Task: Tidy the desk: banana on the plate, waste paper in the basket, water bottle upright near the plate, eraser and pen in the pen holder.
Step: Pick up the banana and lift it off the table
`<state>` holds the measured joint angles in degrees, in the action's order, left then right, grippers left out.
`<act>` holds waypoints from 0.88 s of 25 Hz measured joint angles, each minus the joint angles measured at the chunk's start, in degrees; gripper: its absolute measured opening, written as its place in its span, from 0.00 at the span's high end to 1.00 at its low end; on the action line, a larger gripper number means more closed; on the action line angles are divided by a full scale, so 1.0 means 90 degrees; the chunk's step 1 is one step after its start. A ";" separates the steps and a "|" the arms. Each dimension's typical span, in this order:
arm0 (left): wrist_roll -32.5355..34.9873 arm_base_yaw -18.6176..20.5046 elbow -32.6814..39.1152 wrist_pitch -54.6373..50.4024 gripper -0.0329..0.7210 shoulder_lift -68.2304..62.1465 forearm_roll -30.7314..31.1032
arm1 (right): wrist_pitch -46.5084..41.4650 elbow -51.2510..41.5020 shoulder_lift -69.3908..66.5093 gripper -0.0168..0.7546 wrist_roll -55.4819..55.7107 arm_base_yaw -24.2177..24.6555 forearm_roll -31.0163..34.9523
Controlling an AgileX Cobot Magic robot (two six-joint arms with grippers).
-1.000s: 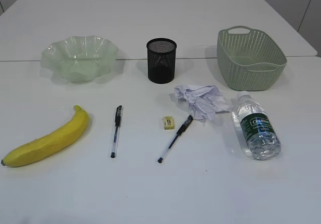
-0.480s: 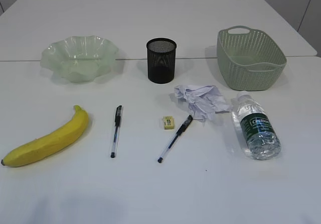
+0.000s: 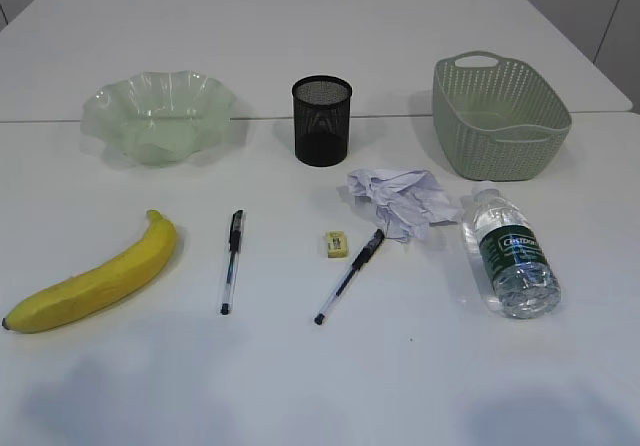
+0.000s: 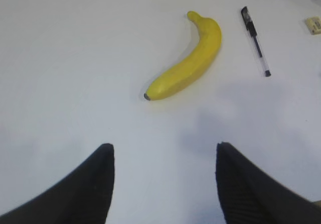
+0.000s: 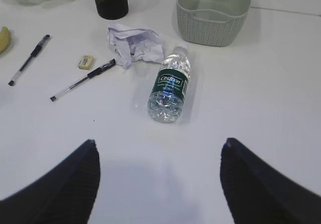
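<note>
Both grippers stand with their dark jaws spread apart and hold nothing. The left gripper (image 4: pixel 163 184) hangs over bare desk short of the blunt end of the long yellow banana (image 4: pixel 186 58); the right gripper (image 5: pixel 159 184) hangs over bare desk on the near side of the clear plastic water bottle with the green label (image 5: pixel 170 86). Neither touches anything, and neither shows in the exterior view.

By the look of it, no part of the tidying is done. The banana (image 3: pixel 95 276) lies flat near the desk's front left corner, well apart from the pale green frilled glass plate (image 3: pixel 158 114) at the back left, which is empty. The crumpled white waste paper (image 3: pixel 400 201) sits on the desk in front of the sage green woven plastic basket (image 3: pixel 500 116) at the back right, not in it. The bottle (image 3: pixel 510 254) lies on its side toward the right edge, cap pointing at the basket, far from the plate. The small yellow eraser (image 3: pixel 336 243) and two black-capped clear pens, one (image 3: pixel 231 261) beside the banana and one (image 3: pixel 349 274) just by the eraser, lie in the middle of the desk in front of the black mesh pen holder (image 3: pixel 322 119), which seems empty.

All five placings remain, and each arm seems lined up for its nearest item.
</note>
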<state>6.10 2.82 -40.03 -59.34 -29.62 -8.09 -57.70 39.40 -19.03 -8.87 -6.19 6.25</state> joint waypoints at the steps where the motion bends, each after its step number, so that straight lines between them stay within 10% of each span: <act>1: 0.0051 0.0000 0.0000 0.0014 0.35 -0.0154 0.0000 | 0.0000 0.0042 -0.0138 0.26 0.0000 0.0000 0.0028; 22: 0.0121 0.0000 -0.0776 0.0558 0.35 -0.3197 0.0023 | -0.0173 0.1314 -0.2894 0.25 -0.0309 0.0000 0.0362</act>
<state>7.19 2.82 -47.01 -54.32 -58.40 -7.89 -59.26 51.22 -45.07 -11.65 -6.19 9.51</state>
